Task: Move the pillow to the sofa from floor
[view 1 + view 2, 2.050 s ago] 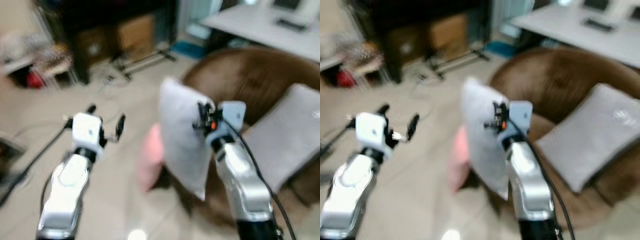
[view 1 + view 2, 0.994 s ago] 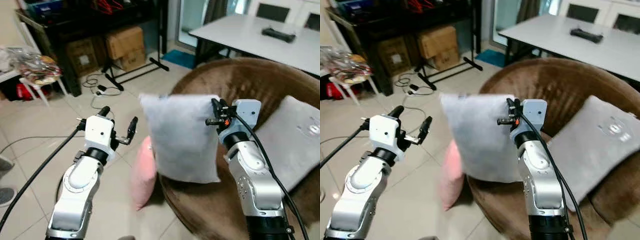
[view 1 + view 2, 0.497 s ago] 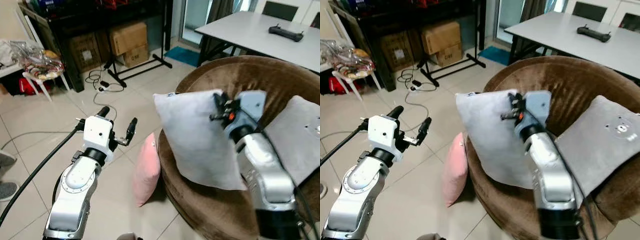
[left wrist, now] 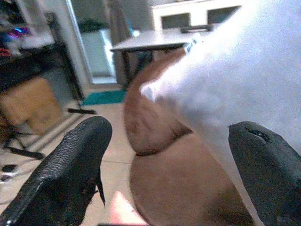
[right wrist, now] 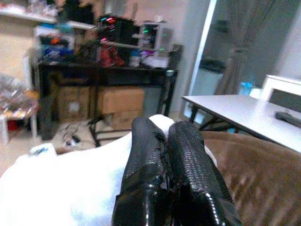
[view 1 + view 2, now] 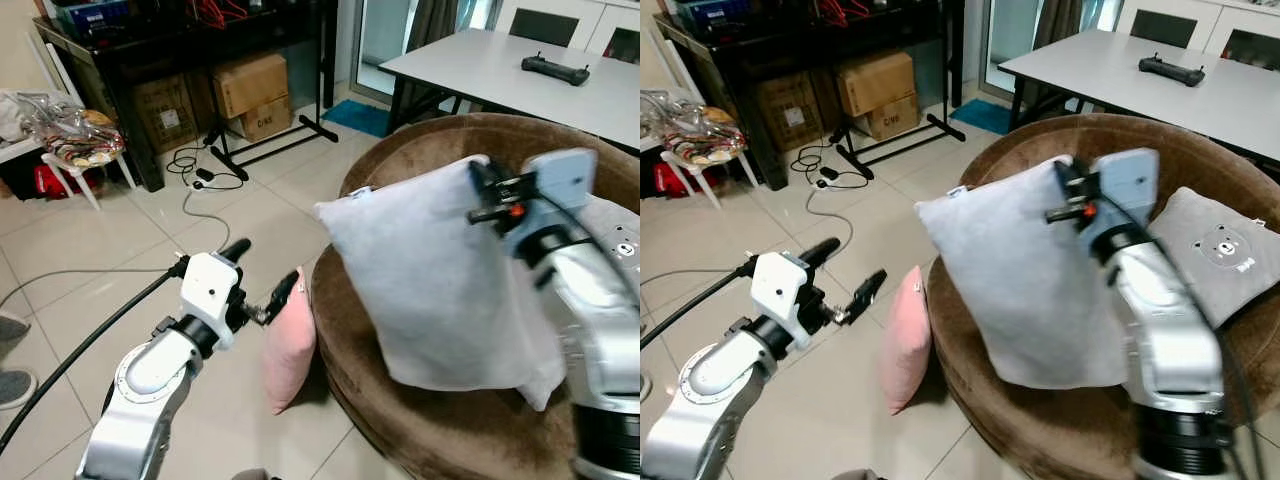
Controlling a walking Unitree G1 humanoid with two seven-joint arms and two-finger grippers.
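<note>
Left gripper: held low over the floor, fingers spread wide, nothing gripped. Pink pillow: propped against the sofa base, still unplaced. Grey pillow: carried in the last 2 s from beside the sofa to above its seat; release judged near. Right gripper: fingers pinched closed on its top edge. 1 bear cushion lies behind.
</note>
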